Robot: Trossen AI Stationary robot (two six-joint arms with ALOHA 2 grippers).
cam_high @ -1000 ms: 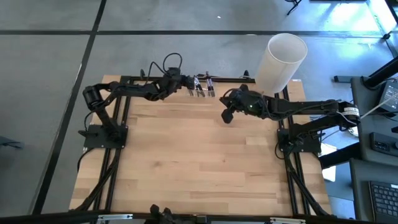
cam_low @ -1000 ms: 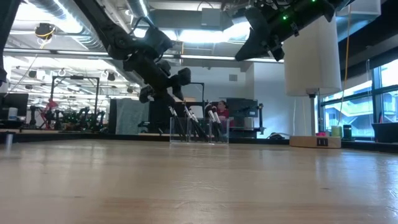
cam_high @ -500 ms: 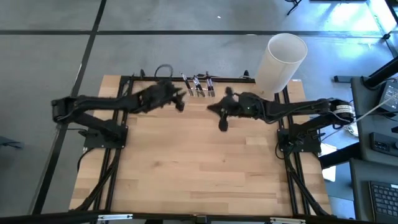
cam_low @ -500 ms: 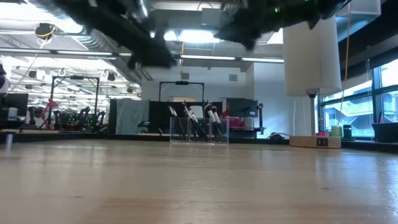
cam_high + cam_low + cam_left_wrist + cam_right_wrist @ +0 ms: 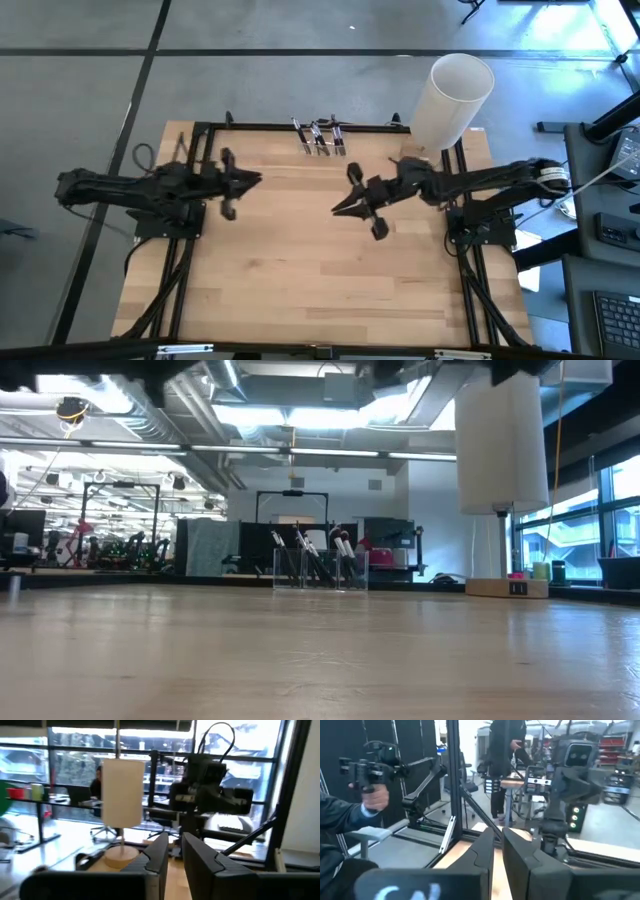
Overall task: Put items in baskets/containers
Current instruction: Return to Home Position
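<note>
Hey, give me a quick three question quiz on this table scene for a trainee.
1. True or false: the makeup brushes lie loose on the table.
2. Seen from the low camera, the clear holder stands at the table's: A) near edge; B) far edge, middle; C) left corner.
3. What do the left gripper and right gripper hold?
Key: 1 false, they stand in the holder; 2 B; 3 nothing, fingers shut.

Counter: pale blond wood, planked grain.
Brushes: dark handles, silvery ferrules, dark and pale tips.
Holder: clear, glassy.
Cylinder: white, on a tan base.
Left arm, right arm: black.
</note>
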